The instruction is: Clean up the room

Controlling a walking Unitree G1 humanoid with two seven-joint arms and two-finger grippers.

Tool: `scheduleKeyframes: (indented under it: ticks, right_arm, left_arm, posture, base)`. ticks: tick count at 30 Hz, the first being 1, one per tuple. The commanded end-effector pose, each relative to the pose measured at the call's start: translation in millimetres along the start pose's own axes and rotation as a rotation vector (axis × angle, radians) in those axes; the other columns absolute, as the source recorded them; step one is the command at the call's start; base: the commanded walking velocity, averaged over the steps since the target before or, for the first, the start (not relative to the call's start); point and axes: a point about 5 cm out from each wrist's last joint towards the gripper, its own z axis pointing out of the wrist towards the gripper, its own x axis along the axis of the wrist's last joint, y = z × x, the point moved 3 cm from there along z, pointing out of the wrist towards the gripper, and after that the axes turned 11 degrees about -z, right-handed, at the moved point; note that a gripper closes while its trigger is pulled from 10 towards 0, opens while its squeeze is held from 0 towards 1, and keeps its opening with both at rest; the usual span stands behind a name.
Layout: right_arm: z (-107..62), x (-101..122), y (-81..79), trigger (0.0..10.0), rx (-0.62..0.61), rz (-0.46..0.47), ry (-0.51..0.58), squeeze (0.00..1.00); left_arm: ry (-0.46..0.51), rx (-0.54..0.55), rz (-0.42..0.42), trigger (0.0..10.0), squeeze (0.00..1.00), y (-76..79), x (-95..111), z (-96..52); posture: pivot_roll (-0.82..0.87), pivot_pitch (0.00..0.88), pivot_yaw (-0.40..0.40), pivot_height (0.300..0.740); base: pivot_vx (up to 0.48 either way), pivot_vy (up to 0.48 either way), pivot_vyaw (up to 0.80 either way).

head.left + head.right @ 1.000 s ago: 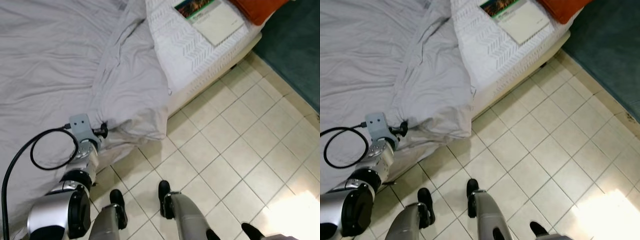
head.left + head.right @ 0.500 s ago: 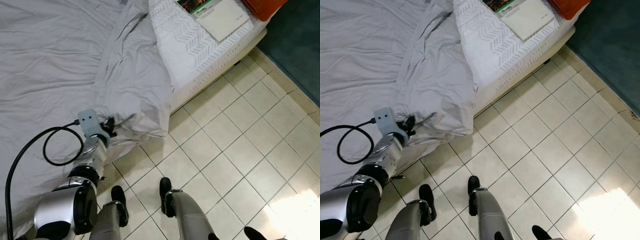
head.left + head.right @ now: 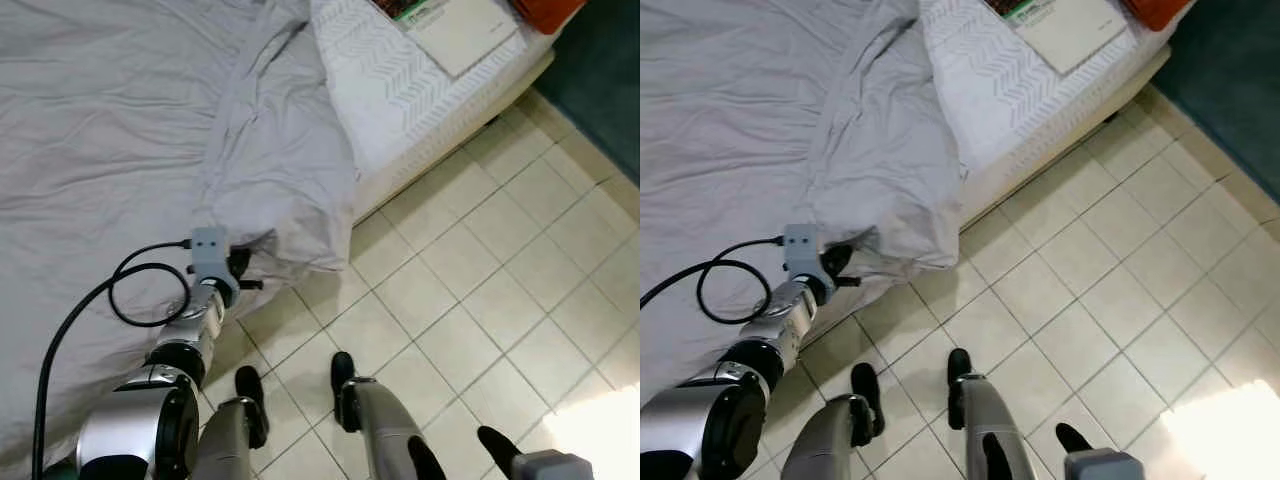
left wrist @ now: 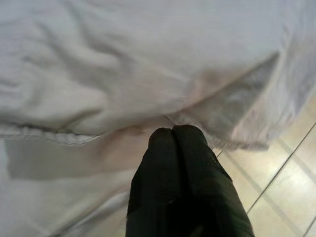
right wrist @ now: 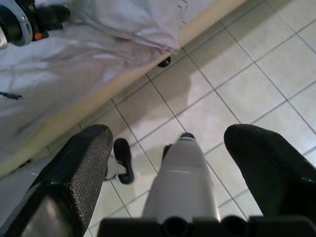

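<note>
A rumpled grey sheet (image 3: 280,170) covers the bed, and its corner hangs over the edge toward the tiled floor (image 3: 480,270). My left gripper (image 3: 243,270) is at that hanging fold, low on the bed's side. In the left wrist view its fingers (image 4: 173,148) are pressed together with the tips against the cloth, and no cloth shows between them. My right gripper (image 5: 168,136) hangs low beside my leg with its fingers wide apart and nothing in them. A book (image 3: 450,30) with a green cover strip lies on the white patterned bedding (image 3: 400,90).
An orange pillow (image 3: 548,10) sits at the bed's far corner. A teal wall stands beyond the bed on the right. My feet (image 3: 300,380) stand on the tiles close to the bed frame. A black cable (image 3: 140,290) loops from my left wrist.
The whole view has shifted as I moved. My left gripper has crept a little along the sheet's edge toward the hanging corner, still shut.
</note>
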Motion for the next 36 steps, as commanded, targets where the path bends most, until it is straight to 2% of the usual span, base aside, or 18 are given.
scheduleKeyframes:
  ticks: [1,5,8,9,12,13,14,16,17,19,20,21,24,25,28,30,31,36]
  right_arm:
    - [3.9,-9.3,0.1,10.0,-0.01,0.003,-0.039,0.0]
    - [14.5,-10.2,3.8,10.0,-0.025,-0.002,-0.021,0.0]
    - [22.5,-13.0,6.2,10.0,-0.033,-0.008,-0.012,0.0]
    - [26.5,-12.3,7.2,10.0,-0.04,-0.007,0.003,0.0]
    - [28.1,-4.7,9.0,10.0,-0.065,-0.04,0.051,0.0]
    - [28.1,-4.7,9.0,10.0,-0.065,-0.04,0.051,0.0]
    - [24.9,-0.9,14.1,10.0,-0.101,-0.088,0.079,0.0]
    - [25.7,-1.9,17.2,10.0,-0.118,-0.099,0.085,0.0]
    - [25.6,-0.3,22.2,10.0,-0.142,-0.114,0.094,0.0]
    - [30.9,0.1,34.0,10.0,-0.182,-0.123,0.105,0.0]
    - [36.4,-1.1,47.1,10.0,-0.225,-0.119,0.113,0.0]
    - [36.4,-1.1,47.1,10.0,-0.225,-0.119,0.113,0.0]
    - [49.2,-5.5,59.9,10.0,-0.251,-0.114,0.12,0.0]
    - [58.8,-8.5,66.5,10.0,-0.262,-0.111,0.124,0.0]
    - [77.3,-11.5,68.8,10.0,-0.23,-0.129,0.136,0.0]
    - [82.7,-12.1,69.7,10.0,-0.222,-0.132,0.138,0.0]
    - [88.6,-11.5,69.6,10.0,-0.198,-0.137,0.143,0.0]
    - [96.9,-13.1,74.8,10.0,-0.169,-0.159,0.149,0.0]
  left_arm:
    - [-0.098,0.006,0.07,10.0,0.0,1.1,-24.5,-3.9]
    - [-0.049,-0.034,0.118,10.0,0.0,12.2,-10.4,1.4]
    - [-0.017,-0.019,0.093,10.0,0.0,12.1,-2.0,3.3]
    - [0.016,0.011,0.113,10.0,1.0,8.3,4.7,3.4]
    - [0.154,-0.054,0.155,10.0,1.0,12.6,25.4,0.1]
    - [0.154,-0.054,0.155,10.0,1.0,12.6,25.4,0.1]
    - [0.208,-0.13,0.186,10.0,1.0,18.6,26.4,-9.0]
    - [0.214,-0.147,0.188,10.0,1.0,20.0,23.4,-12.9]
    - [0.234,-0.168,0.173,10.0,1.0,19.8,23.6,-23.0]
    - [0.234,-0.174,0.175,10.0,1.0,16.1,19.1,-43.7]
    - [0.227,-0.165,0.175,10.0,1.0,14.1,11.4,-66.6]
    - [0.227,-0.165,0.175,10.0,1.0,14.1,11.4,-66.6]
    - [0.224,-0.157,0.168,10.0,1.0,16.8,0.3,-83.8]
    - [0.229,-0.141,0.151,10.0,1.0,19.3,-8.2,-98.3]
    - [0.219,-0.119,0.115,10.0,1.0,28.2,-24.0,-117.3]
    - [0.215,-0.117,0.114,10.0,1.0,30.8,-26.7,-117.7]
    - [0.189,-0.1,0.1,10.0,1.0,34.0,-31.4,-128.6]
    - [0.131,-0.046,0.071,10.0,1.0,28.3,-43.5,-139.7]
  posture:
    - [-0.34,0.521,0.018,0.74]
    - [-0.32,0.516,0.035,0.74]
    - [-0.31,0.506,0.049,0.74]
    - [-0.3,0.484,0.056,0.74]
    - [-0.27,0.434,0.063,0.74]
    - [-0.27,0.434,0.063,0.74]
    - [-0.22,0.363,0.07,0.74]
    - [-0.2,0.346,0.071,0.74]
    - [-0.19,0.317,0.071,0.74]
    - [-0.16,0.281,0.079,0.74]
    - [-0.14,0.232,0.076,0.74]
    - [-0.14,0.232,0.076,0.74]
    - [-0.1,0.151,0.061,0.74]
    - [-0.07,0.111,0.054,0.74]
    - [-0.05,0.049,0.026,0.74]
    - [-0.04,0.029,0.011,0.74]
    - [-0.03,0.009,-0.004,0.74]
    - [-0.01,0.0,-0.045,0.74]
  base:
    - [0.0,0.0,0.0]
    - [0.0,0.0,0.0]
    - [0.0,0.0,0.0]
    - [0.0,0.0,0.0]
    - [0.0,0.0,0.0]
    - [0.0,0.0,0.0]
    - [0.0,0.0,0.0]
    - [0.0,0.0,0.0]
    - [0.0,0.0,0.0]
    - [0.0,0.0,0.0]
    - [0.0,0.0,0.0]
    - [0.0,0.0,0.0]
    - [0.0,0.0,0.0]
    - [0.0,0.0,0.0]
    - [0.0,0.0,0.0]
    - [0.0,0.0,0.0]
    - [0.0,0.0,0.0]
    - [0.0,0.0,0.0]
